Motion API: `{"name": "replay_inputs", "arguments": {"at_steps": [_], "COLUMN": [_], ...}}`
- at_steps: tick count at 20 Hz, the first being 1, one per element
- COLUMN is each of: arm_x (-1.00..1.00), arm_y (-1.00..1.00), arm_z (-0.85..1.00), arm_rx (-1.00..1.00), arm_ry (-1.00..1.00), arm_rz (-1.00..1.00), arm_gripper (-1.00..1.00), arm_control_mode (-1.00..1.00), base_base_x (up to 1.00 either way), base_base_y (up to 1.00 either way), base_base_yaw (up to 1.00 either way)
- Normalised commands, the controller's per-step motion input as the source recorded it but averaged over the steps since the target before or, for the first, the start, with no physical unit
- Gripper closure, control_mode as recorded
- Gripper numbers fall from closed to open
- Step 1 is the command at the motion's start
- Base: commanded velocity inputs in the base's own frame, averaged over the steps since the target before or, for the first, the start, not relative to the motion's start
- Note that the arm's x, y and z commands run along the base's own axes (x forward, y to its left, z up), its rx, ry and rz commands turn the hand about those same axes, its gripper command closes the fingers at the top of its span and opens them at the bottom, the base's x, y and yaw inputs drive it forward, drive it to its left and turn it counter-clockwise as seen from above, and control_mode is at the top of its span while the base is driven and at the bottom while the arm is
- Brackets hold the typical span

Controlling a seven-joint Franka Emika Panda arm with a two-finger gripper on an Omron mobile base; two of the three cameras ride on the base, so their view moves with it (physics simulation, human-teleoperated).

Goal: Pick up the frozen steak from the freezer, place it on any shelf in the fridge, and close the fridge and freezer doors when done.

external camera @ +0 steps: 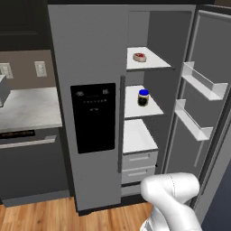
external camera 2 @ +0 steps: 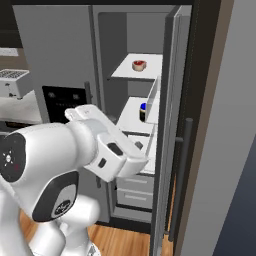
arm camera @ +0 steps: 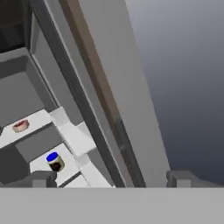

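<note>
Steak (external camera: pixel 139 57) lying on top fridge shelf (external camera: pixel 155 61). You are seeing gripper (arm camera: pixel 111 177) with fingers spread wide, holding nothing, touching nothing.

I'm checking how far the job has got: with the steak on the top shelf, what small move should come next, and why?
Probably swing the open end effector around to the outer face of the plain grey fridge door and start pushing it shut. The small red, tan-rimmed frozen steak already lies on the uppermost white shelf, the dispenser-panel freezer door looks closed, and the end effector holds nothing.
</note>
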Motion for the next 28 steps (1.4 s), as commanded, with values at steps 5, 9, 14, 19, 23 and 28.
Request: {"name": "replay_inputs", "arguments": {"at_steps": [5, 9, 14, 19, 23, 28], "arm_x": [0.11, 0.31, 0.32, 0.22, 0.05, 0.3], "arm_y": [-0.4, -0.36, -0.28, -0.2, -0.16, -0.16], "arm_z": [0.0, 0.0, 0.0, 0.0, 0.0, 0.0], "arm_rx": [0.32, 0.32, 0.3, 0.27, 0.23, 0.22], "arm_ry": [-0.17, -0.13, -0.16, -0.2, -0.24, -0.17], "arm_rz": [0.0, 0.0, 0.0, 0.0, 0.0, 0.0], "arm_gripper": [-1.0, -1.0, -1.0, -1.0, -1.0, -1.0], "arm_control_mode": [-1.0, -1.0, -1.0, -1.0, -1.0, -1.0], "base_base_x": [0.0, 0.0, 0.0, 0.0, 0.0, 0.0], "base_base_y": [0.0, 0.0, 0.0, 0.0, 0.0, 0.0], "base_base_yaw": [0.0, 0.0, 0.0, 0.0, 0.0, 0.0]}}
